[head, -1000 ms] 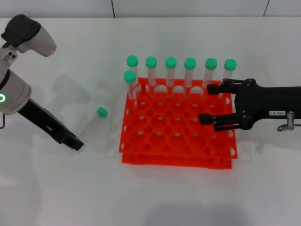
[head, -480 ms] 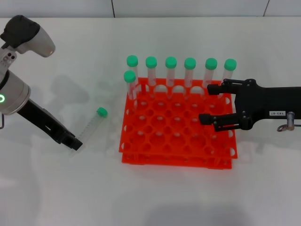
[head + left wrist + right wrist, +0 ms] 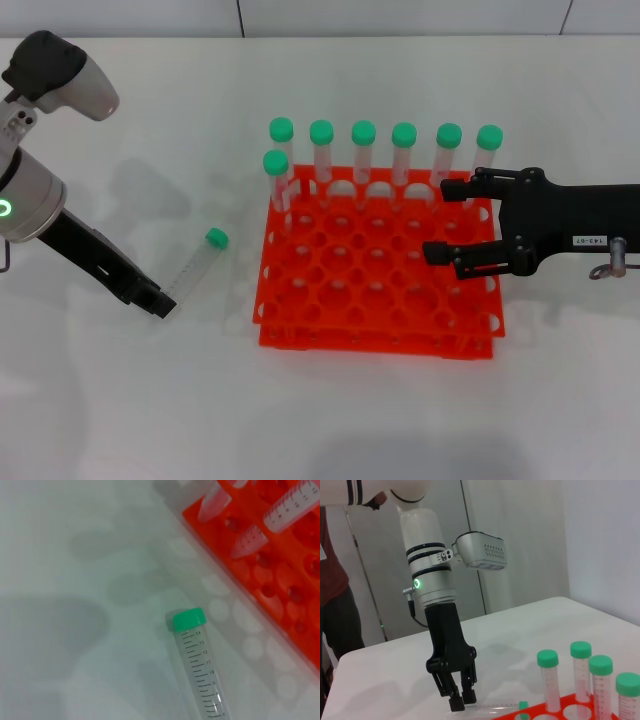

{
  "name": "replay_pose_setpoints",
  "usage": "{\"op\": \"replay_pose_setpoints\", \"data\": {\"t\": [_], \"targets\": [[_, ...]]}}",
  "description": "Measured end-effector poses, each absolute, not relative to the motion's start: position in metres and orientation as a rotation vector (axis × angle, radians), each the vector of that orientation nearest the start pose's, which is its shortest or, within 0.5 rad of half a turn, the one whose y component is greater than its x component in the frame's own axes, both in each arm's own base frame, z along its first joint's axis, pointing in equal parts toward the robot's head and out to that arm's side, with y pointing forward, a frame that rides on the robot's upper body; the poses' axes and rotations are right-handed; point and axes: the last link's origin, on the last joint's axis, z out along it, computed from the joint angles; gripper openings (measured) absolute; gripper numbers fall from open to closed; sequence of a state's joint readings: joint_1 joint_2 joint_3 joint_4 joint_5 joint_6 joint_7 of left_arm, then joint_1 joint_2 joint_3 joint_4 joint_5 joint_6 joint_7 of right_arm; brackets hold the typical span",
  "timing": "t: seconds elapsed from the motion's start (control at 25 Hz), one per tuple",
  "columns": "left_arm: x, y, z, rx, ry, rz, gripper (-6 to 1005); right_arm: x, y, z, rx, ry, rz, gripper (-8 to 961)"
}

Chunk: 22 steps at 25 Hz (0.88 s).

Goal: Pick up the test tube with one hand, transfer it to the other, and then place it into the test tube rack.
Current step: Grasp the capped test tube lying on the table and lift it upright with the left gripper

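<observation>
The test tube point(image 3: 192, 268) lies on the white table left of the rack, its green cap point(image 3: 216, 238) pointing away from me. My left gripper point(image 3: 160, 303), on the green-ringed arm, is down at the tube's bottom end. The left wrist view shows the test tube point(image 3: 200, 672) close below, cap nearest the rack point(image 3: 280, 585). From the right wrist view the left gripper point(image 3: 461, 701) stands over the end of the lying test tube point(image 3: 492, 709). My right gripper point(image 3: 445, 218) hovers open over the right side of the orange-red test tube rack point(image 3: 370, 330), holding nothing.
Several green-capped tubes point(image 3: 363, 150) stand upright in the rack's far rows, one more in the second row at the left point(image 3: 276, 175). In the right wrist view a person in a red shirt point(image 3: 335, 580) stands beyond the table's far left.
The left gripper has stayed still by the tube's end. The tube, the rack and the right arm have not moved.
</observation>
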<state>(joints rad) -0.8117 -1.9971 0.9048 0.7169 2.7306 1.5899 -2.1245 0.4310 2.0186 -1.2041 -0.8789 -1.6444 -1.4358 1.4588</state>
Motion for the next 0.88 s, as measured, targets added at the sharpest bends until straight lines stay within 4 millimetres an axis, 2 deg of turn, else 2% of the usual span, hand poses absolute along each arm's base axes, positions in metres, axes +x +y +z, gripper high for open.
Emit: {"op": "replay_pose_setpoints", "data": {"t": [0.56,0.88], "targets": [[-0.2587,0.3658,0.0103,-2.772,-1.127,0.603,325,0.2198,0.3327,-0.0015,-2.825,0.377,0.671,875],[-0.2586,0.3657,0.0101,-2.772,-1.128,0.602,256,0.2197,0.3324,-0.0015,-2.827,0.377,0.673,875]]}}
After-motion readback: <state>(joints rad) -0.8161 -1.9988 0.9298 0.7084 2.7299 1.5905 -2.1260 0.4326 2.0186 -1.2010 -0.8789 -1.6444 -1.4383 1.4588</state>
